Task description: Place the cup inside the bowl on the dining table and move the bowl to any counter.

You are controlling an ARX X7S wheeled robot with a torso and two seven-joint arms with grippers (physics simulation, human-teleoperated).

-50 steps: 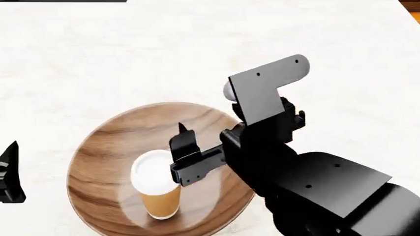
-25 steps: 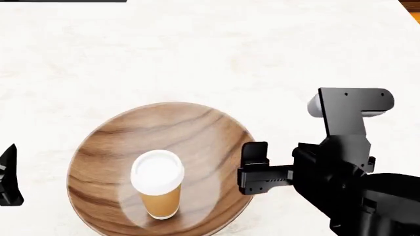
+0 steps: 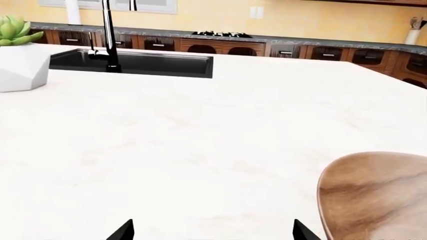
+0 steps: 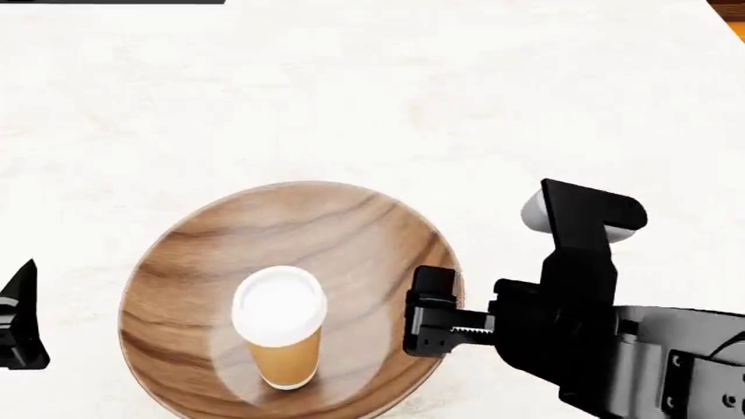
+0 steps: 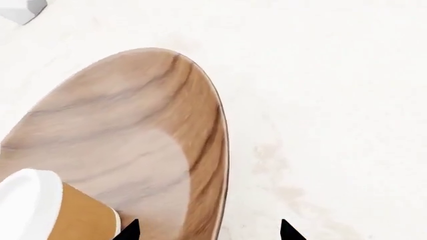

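Note:
The wooden bowl sits on the white dining table, and the tan cup with its white lid stands upright inside it. My right gripper is open at the bowl's right rim; in the right wrist view its fingertips straddle the rim of the bowl, with the cup just beside one fingertip. My left gripper is open and empty over bare table, left of the bowl; only its tip shows in the head view.
A black sink with a dark faucet is set in the table's far part, next to a white faceted pot with a green plant. Beyond runs the dark counter with a stove and a yellow wall.
My right gripper left the cup's lid, swung right off the bowl, then came back lower to the bowl's right rim. Cup, bowl and left gripper have hardly moved.

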